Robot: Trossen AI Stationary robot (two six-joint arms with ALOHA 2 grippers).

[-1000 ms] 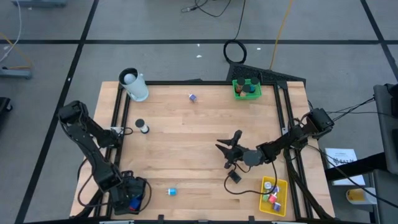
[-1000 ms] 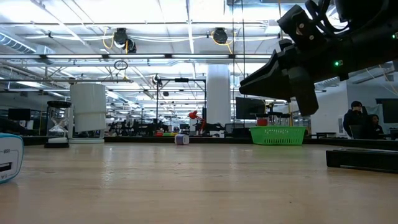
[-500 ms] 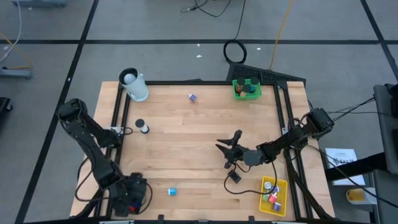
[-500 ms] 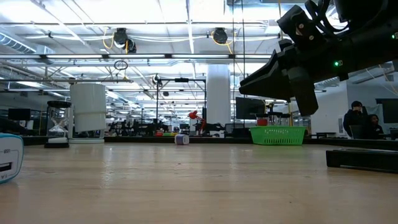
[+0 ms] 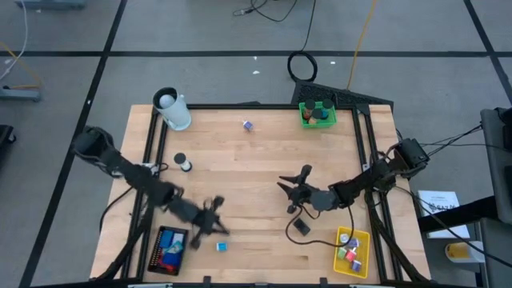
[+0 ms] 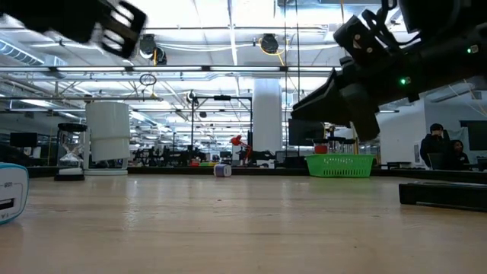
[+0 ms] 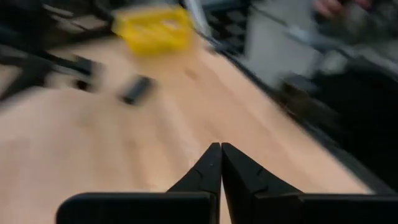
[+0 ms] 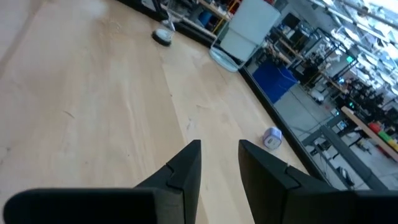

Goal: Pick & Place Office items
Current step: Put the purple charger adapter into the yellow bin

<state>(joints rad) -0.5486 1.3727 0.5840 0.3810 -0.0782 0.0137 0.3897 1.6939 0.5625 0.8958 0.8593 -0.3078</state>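
My left claw is hovering pressed together just beside the teal block; right claw is hanging mid-surface, slightly spread, holding nothing.

The left gripper reaches out high over the table's near-left area, fingers pressed together (nothing between them). The right gripper hangs above the table's centre-right, its arm stretched in from the right edge, fingers slightly parted.
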